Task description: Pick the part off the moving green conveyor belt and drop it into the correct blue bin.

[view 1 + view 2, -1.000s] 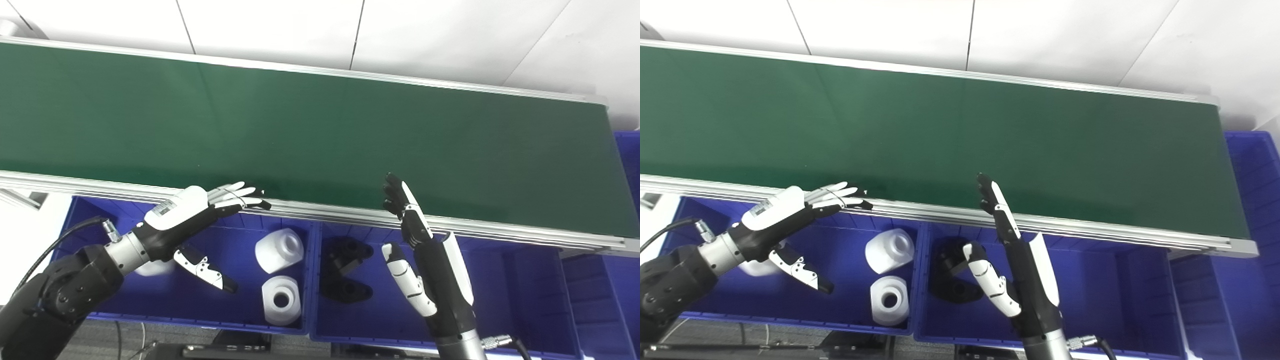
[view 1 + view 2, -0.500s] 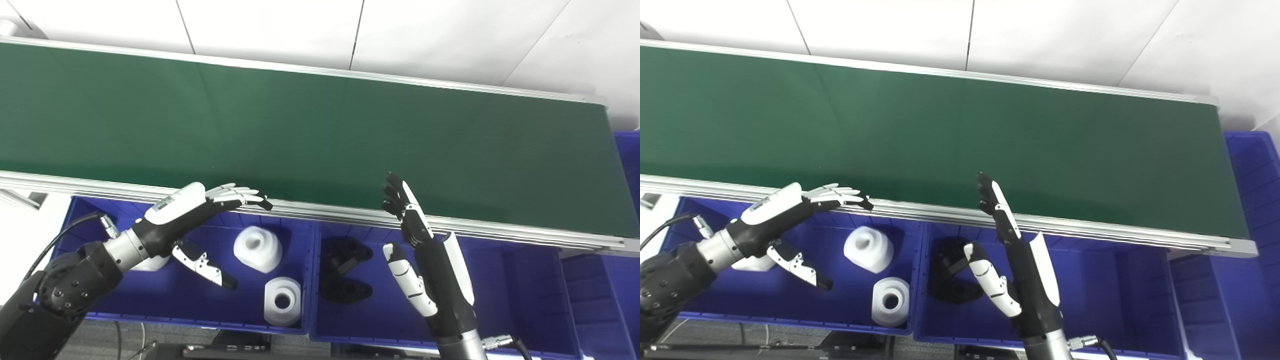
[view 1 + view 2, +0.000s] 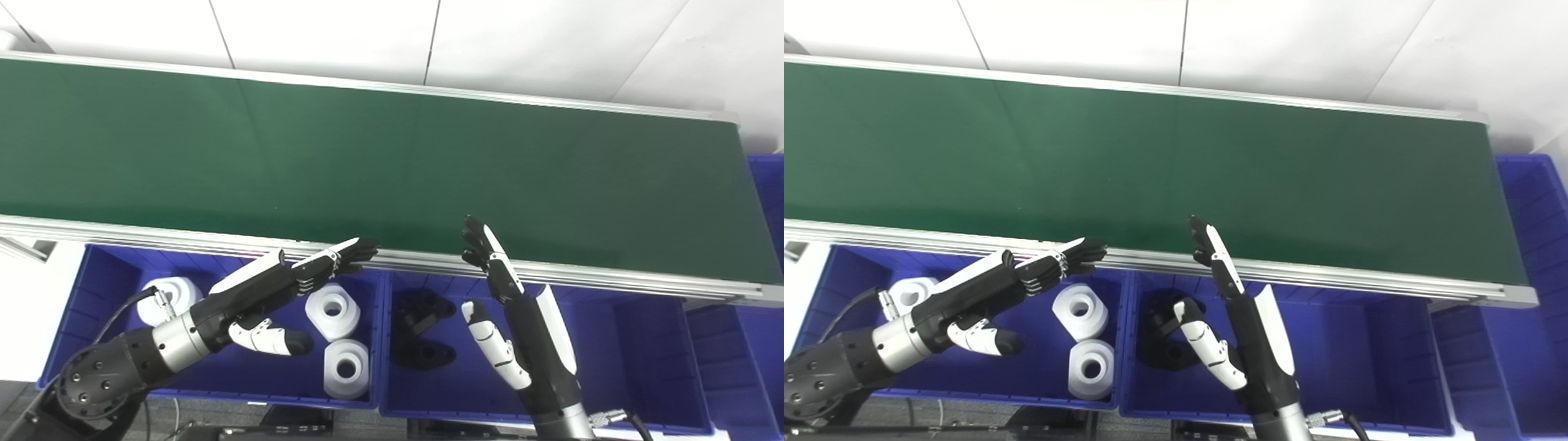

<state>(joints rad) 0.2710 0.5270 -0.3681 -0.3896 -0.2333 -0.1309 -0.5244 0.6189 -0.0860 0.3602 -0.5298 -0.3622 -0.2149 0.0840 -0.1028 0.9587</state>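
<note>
**Green belt bare, both hands waiting**

Green conveyor belt [image 3: 392, 159] ran empty across our view; we saw no part on it anywhere. Our left hand [image 3: 288, 288] hung over the left blue bin [image 3: 110, 380], fingers stretched toward the belt's near rail [image 3: 184, 242] and thumb apart, gripping nothing. Our right hand [image 3: 508, 312] stood upright over the middle blue bin [image 3: 612, 343], fingers straight and together, thumb splayed, also holding nothing. Three white parts [image 3: 332, 309] lay in the left bin, two black parts [image 3: 422, 327] in the middle one.

We judged the sorting done for these, with a wait ahead. The risk lay in timing: the left fingertips sat just at the rail, so a late reach could knock an arriving part aside, or the fingers could snag the rail.
</note>
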